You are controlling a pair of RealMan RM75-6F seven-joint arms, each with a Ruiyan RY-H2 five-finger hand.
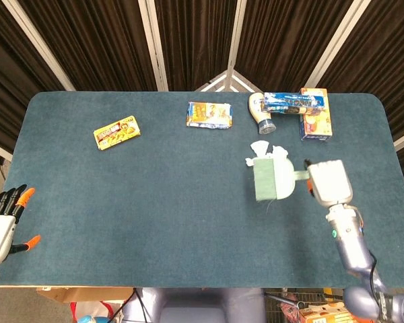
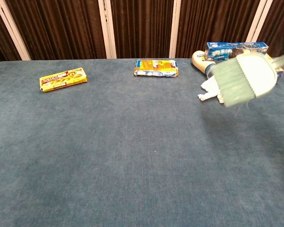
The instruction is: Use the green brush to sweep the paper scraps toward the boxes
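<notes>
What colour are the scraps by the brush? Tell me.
White. The scraps lie under the green brush; the head view shows them best.

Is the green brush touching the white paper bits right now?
No. In both views the green brush overlaps the paper scraps, but it is motion-blurred in the chest view and is lifted.
</notes>
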